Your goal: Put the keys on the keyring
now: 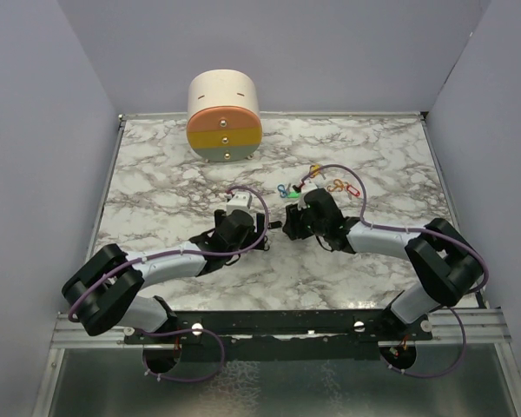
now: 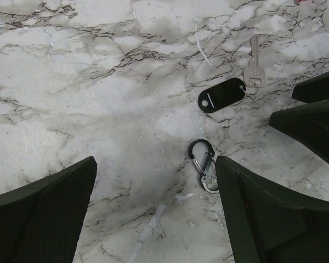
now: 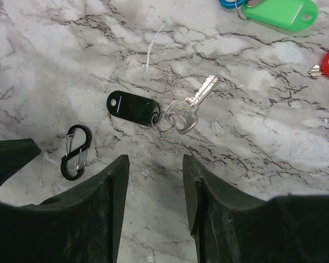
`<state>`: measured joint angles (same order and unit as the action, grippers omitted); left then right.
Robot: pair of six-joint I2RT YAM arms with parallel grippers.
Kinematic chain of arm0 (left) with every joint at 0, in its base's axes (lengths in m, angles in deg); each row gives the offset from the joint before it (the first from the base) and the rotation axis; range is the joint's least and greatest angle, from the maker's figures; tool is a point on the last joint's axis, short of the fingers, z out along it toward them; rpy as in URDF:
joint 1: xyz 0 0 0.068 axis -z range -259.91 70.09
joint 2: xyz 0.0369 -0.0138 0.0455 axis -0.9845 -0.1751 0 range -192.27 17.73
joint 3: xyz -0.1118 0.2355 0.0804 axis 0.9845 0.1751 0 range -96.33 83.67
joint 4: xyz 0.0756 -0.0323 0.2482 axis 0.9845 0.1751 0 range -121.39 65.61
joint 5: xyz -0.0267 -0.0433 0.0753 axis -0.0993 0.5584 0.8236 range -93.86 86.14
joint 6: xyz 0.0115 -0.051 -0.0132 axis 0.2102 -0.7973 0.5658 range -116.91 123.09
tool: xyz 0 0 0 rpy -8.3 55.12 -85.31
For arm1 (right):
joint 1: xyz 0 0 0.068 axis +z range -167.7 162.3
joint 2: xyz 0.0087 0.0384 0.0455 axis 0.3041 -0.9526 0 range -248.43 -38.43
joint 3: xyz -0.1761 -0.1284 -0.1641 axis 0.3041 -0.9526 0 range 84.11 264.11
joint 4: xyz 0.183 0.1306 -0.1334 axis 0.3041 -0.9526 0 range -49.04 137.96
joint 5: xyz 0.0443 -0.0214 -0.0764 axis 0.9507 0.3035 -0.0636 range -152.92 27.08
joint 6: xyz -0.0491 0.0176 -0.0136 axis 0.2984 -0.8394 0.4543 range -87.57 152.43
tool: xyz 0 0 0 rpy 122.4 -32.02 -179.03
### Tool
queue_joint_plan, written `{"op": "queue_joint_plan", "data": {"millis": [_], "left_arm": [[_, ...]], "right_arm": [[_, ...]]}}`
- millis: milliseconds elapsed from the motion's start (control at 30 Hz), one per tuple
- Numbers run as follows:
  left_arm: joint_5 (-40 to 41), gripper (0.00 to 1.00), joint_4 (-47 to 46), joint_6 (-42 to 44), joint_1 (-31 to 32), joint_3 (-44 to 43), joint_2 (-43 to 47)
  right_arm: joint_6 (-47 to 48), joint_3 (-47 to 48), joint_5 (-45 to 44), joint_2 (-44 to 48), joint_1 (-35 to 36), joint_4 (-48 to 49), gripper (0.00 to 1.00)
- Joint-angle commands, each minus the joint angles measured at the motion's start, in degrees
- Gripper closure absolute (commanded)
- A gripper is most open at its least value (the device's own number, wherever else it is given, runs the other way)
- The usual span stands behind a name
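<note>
L pincer [image 2: 156, 164] wide, R pincer [image 3: 153, 161] part-open

Marble desk [image 1: 156, 191]: drawer box [image 1: 224, 117] at far edge; mid-desk lie a black-tagged key [image 3: 189, 107], carabiner [image 3: 75, 152], green tag [image 3: 279, 12].

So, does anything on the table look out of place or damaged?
Nothing looks damaged or spilled. Only the black-tagged key lies apart from the green tag, loose beside the black carabiner and not clipped to it.

L arm [image 1: 169, 261], R arm [image 1: 382, 234]: pale grey links, bulky black joints, purple cables [image 1: 246, 189] looped alongside; wedge-shaped matte black fingers [image 2: 41, 216], finely textured; black base rail [image 1: 278, 323].
</note>
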<state>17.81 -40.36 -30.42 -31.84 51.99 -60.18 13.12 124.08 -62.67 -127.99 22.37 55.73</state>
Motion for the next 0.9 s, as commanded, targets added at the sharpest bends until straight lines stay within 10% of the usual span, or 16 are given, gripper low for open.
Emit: {"op": "queue_joint_plan", "data": {"millis": [0,867], "left_arm": [[1.6,0.09,-1.4,-0.6,0.2,0.7,0.2],[3.7,0.09,0.0,-0.6,0.2,3.0,5.8]], "right_arm": [[-2.8,-0.3,-2.5,1.0,0.3,1.6,0.54],[-8.1,3.5,0.8,-9.4,0.3,6.8,0.45]]}}
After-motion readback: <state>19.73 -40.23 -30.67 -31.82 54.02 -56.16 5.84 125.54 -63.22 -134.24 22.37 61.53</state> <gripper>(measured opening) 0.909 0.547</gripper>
